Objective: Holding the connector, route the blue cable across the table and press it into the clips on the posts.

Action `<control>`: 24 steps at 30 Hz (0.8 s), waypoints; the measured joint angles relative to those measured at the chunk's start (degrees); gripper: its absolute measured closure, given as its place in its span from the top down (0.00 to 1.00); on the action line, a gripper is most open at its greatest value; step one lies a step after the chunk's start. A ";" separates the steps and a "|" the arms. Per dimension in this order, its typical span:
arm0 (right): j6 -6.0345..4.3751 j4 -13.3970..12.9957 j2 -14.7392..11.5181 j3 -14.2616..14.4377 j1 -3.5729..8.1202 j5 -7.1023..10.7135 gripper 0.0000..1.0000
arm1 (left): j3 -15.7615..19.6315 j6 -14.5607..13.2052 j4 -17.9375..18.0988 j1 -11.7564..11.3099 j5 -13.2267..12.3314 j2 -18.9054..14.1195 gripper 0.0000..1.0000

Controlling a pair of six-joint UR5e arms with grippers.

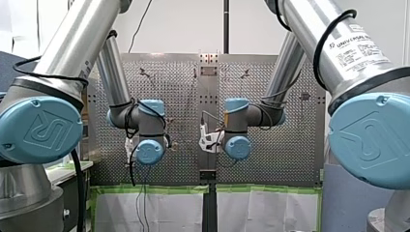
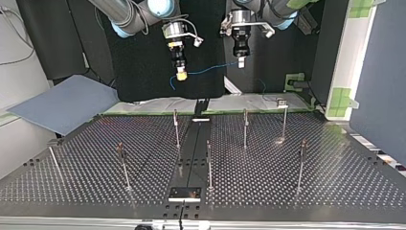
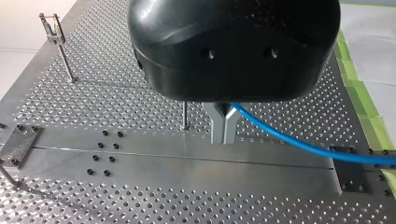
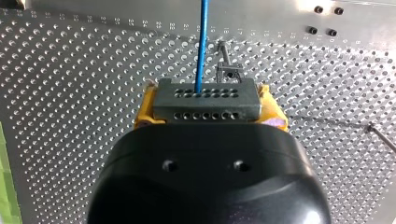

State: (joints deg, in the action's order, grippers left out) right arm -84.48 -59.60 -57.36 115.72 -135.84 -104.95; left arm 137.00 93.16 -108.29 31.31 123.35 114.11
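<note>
1. The grey connector (image 4: 206, 105) is held clamped between the yellow pads (image 4: 145, 109) of the right gripper (image 2: 181, 74).
2. The blue cable (image 3: 289, 137) is pinched in the left gripper (image 3: 224, 122), its metal jaws closed narrow.
3. The cable is strung between both grippers, high above the perforated table (image 2: 287, 167) and well apart from the posts (image 2: 245, 127).

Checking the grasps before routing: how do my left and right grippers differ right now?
My right gripper has yellow pads; my left gripper has bare metal fingers. My right gripper clamps the grey connector, jaws spread to its width; my left gripper pinches the blue cable, jaws nearly together. Both hang above the perforated table, joined by that cable.
</note>
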 joint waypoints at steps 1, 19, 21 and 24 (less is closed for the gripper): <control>0.00 0.00 0.00 0.00 0.00 0.00 0.00 | 0.00 0.00 0.00 0.00 0.00 0.00 0.00; 2.17 5.54 0.43 0.09 0.61 -0.61 0.00 | 1.04 -3.98 0.96 4.14 3.39 3.31 0.00; 2.19 6.49 0.44 0.09 0.61 -0.61 0.00 | 1.04 -4.01 0.97 4.18 3.41 3.32 0.00; 2.20 7.74 0.44 0.09 0.61 -0.61 0.00 | 1.05 -4.03 0.97 4.20 3.42 3.32 0.00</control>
State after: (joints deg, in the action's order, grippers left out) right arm -82.28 -51.85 -56.92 115.81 -135.23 -105.56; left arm 138.05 89.13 -107.32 35.51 126.77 117.43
